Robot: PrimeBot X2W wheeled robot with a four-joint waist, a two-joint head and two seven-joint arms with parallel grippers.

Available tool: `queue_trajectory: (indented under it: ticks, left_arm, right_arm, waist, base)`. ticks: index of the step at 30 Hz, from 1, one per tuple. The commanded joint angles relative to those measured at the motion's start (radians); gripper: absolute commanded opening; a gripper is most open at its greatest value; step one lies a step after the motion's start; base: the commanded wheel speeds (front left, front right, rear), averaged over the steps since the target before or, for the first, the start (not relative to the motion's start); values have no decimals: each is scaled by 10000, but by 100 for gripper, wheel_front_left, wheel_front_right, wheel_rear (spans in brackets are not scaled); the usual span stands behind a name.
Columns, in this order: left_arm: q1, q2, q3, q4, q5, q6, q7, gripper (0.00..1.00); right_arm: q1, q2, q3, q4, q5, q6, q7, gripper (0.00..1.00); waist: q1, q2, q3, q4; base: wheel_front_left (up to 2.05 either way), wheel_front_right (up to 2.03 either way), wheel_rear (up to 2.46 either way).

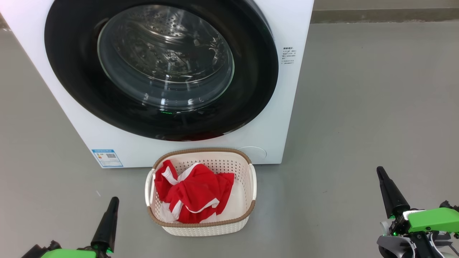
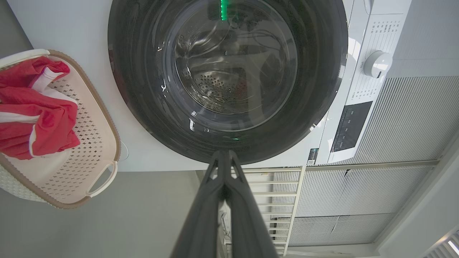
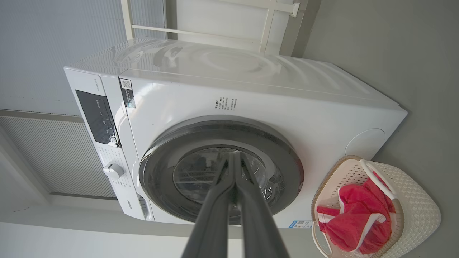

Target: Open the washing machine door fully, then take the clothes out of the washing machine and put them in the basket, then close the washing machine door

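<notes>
resting low at the head view's lower left, the left gripper (image 1: 112,205) has its two dark fingers (image 1: 105,225) pressed together with nothing between them; the right gripper (image 1: 382,176), at the lower right, is likewise closed on nothing, and each wrist view has the fingers meeting at their tips. both are well apart from the basket (image 1: 200,151), which stands on the grey floor (image 1: 358,107) between them, just in front of the washing machine (image 1: 297,107). the clothes (image 1: 193,193) lie heaped inside the basket, red with white trim, crumpled toward its left half. beyond, the washing machine door (image 1: 71,71) sits flush against the white front, apparently shut, and through its glass bowl (image 1: 165,82) the perforated steel drum (image 1: 168,32) shows no red. judged from this, all three steps look done. the garments are soft, light and limp, so they would sag and trail if lifted; a raised, bunched fold atop the heap is the place to pinch. the door is rigid, glossy and likely slippery, its glass fragile; its black outer rim looks the safest place to push or pull, though no handle can be made out
</notes>
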Motion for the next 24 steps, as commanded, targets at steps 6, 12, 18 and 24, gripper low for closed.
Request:
queue_trajectory:
  ticks: [6,12,18,24]
  left_arm:
    - [-399,113,364,-209,-50,-71,64,0]
    - [-399,111,367,-209,-48,-71,66,0]
    - [-399,110,369,-209,-46,-71,68,0]
    - [-399,108,371,-209,-44,-71,70,0]
  right_arm:
    - [-430,-108,140,-247,-25,-7,53,0]
    - [-430,-105,136,-247,-28,-7,56,0]
    - [-431,-103,133,-247,-30,-7,58,0]
    - [-431,-102,131,-246,-33,-7,60,0]
  waist:
    - [0,0,0,0]
    - [0,0,0,0]
    - [0,0,0,0]
    - [0,0,0,0]
  base:
    - [0,0,0]
    - [0,0,0]
    - [0,0,0]
    - [0,0,0]
